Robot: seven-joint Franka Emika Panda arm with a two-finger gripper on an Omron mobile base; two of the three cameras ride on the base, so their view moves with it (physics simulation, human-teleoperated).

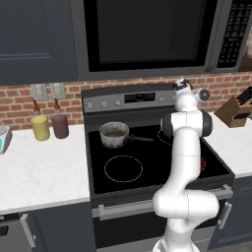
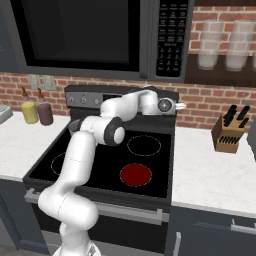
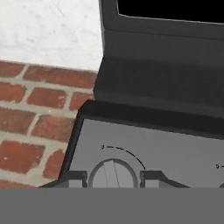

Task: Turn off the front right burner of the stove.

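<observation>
Knob [image 3: 113, 174] sits between my gripper's [image 3: 113, 180] spread fingertips; front right burner [image 2: 136, 174] glows red. Next I close and twist.

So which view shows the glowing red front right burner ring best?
The right base view: the glowing red front right burner lies fully exposed on the black glass stove. In the left base view the white arm covers all but a red sliver.

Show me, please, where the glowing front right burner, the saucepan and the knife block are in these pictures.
front right burner [image 2: 135, 174]: right base view, centre of the red disc.
saucepan [image 1: 114, 134]: left base view, its grey side wall.
knife block [image 2: 227, 134]: right base view, the wooden front face.
</observation>
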